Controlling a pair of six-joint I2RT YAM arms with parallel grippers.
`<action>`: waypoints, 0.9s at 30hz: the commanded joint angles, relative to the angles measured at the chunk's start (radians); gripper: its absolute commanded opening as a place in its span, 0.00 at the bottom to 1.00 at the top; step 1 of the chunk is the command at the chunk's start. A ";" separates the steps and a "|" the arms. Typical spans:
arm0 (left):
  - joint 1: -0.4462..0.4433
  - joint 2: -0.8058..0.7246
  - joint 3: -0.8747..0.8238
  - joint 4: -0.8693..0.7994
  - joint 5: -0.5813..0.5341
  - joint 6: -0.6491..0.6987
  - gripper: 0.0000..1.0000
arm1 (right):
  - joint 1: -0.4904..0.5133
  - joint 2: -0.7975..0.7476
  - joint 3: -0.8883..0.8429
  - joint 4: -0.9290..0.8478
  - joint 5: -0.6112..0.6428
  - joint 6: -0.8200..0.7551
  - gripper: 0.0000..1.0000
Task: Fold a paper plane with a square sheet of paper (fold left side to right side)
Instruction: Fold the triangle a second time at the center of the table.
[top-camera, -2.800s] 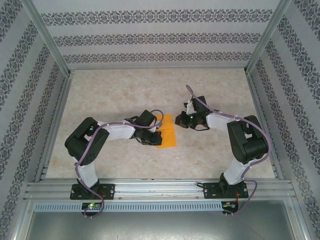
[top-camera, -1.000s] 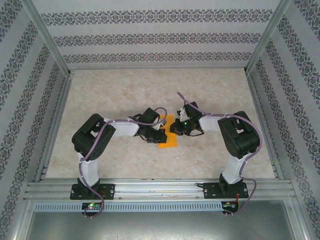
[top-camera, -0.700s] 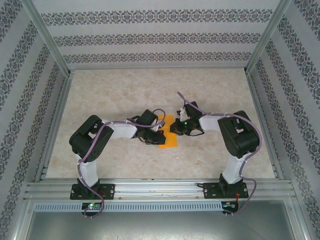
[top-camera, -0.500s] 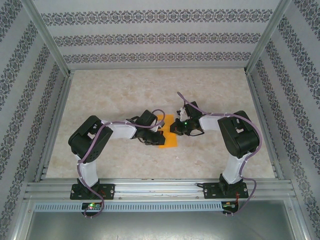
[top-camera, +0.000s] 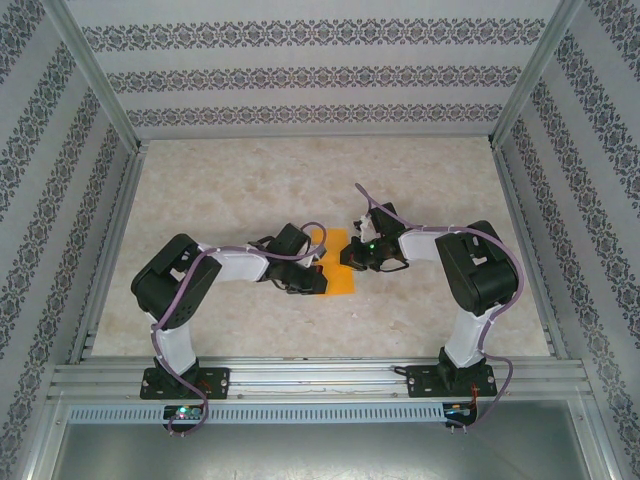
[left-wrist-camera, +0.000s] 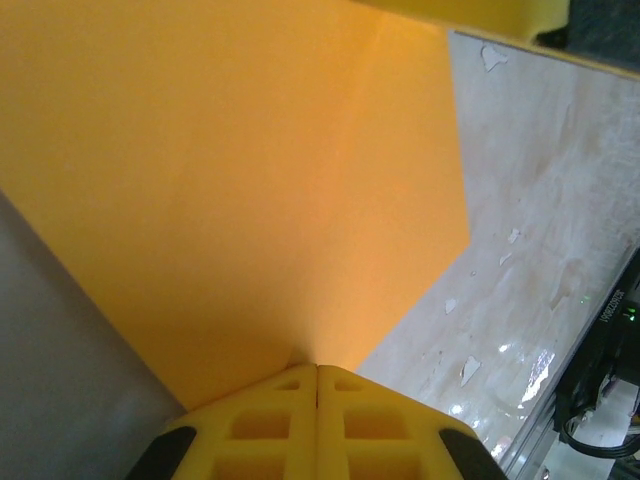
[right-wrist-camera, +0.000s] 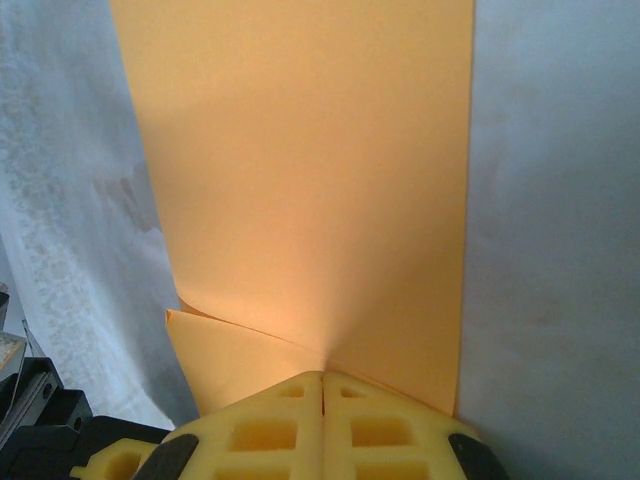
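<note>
The square sheet of paper (top-camera: 340, 279) lies flat on the table between the two arms as a narrow upright orange rectangle. My left gripper (top-camera: 319, 279) is shut, its yellow tips resting on the paper's left part; in the left wrist view the gripper (left-wrist-camera: 317, 366) pinches the sheet (left-wrist-camera: 250, 180) between the fingers. My right gripper (top-camera: 348, 261) is shut too, at the sheet's upper right edge. In the right wrist view the gripper (right-wrist-camera: 322, 375) presses the paper (right-wrist-camera: 320, 180), where a folded layer's edge runs out to the left from the tips.
The marbled tabletop (top-camera: 250, 190) is ringed by aluminium rails (top-camera: 300, 378) and patterned walls. Dark parts of the right arm (left-wrist-camera: 600, 390) sit close beside the paper in the left wrist view.
The left arm has drawn back a little to the left and nearer, uncovering more of the paper. The right arm has moved down and to the left. Both grippers stay shut.
</note>
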 joint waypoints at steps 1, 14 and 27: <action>-0.001 0.004 -0.055 -0.118 0.032 0.005 0.01 | -0.017 0.065 -0.032 -0.129 0.115 -0.028 0.00; -0.002 -0.036 -0.121 -0.117 0.007 -0.006 0.01 | -0.017 0.066 -0.027 -0.134 0.112 -0.030 0.00; 0.017 -0.155 -0.037 -0.122 0.018 -0.037 0.01 | -0.010 0.063 -0.024 -0.132 0.109 -0.027 0.00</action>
